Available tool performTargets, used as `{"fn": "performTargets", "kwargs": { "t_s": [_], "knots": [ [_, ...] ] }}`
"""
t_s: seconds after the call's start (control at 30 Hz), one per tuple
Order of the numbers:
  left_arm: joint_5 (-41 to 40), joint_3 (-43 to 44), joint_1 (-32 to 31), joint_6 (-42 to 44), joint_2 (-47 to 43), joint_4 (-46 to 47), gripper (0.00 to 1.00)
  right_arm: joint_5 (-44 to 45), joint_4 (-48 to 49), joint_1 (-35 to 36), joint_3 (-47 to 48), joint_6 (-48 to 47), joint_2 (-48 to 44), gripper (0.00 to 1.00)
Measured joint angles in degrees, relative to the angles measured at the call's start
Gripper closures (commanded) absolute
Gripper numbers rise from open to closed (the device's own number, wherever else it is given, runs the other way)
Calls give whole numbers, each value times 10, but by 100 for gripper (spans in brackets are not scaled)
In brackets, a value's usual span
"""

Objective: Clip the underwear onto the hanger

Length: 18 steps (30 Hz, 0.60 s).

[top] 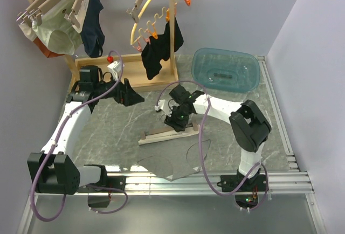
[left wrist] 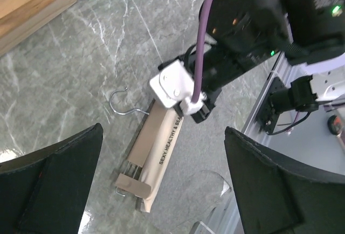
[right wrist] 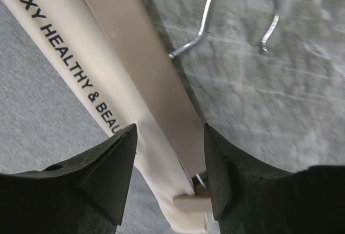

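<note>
Right gripper (right wrist: 168, 137) at 6 o'clock, fingers apart, straddling the underwear waistband (right wrist: 70, 50) and wooden hanger bar (right wrist: 135, 56). Both run diagonally from 11 to 6. Wire hook (right wrist: 276, 15) at 1 o'clock on the marble tabletop (right wrist: 302, 99).

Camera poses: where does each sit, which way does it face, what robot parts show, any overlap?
Top external: above and behind the bases, looking down on the table; left arm and right arm visible.
Left wrist: above the table, looking down at the hanger and right gripper; own fingers at both edges.
Right wrist: close over the hanger, facing down; own fingers flank its bar.
Shared: both wrist views show the wire hook.
</note>
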Motion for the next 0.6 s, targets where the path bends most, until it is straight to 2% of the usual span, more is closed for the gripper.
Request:
{"fn": "performTargets", "kwargs": {
  "t_s": [0.27,0.6],
  "knots": [
    [30,-3,34,-8,3,0,1,14,12,9,7,-3,32,49],
    [52,-13,39,-8,8,0,1,3,11,9,28,-3,47,49]
  ]
}}
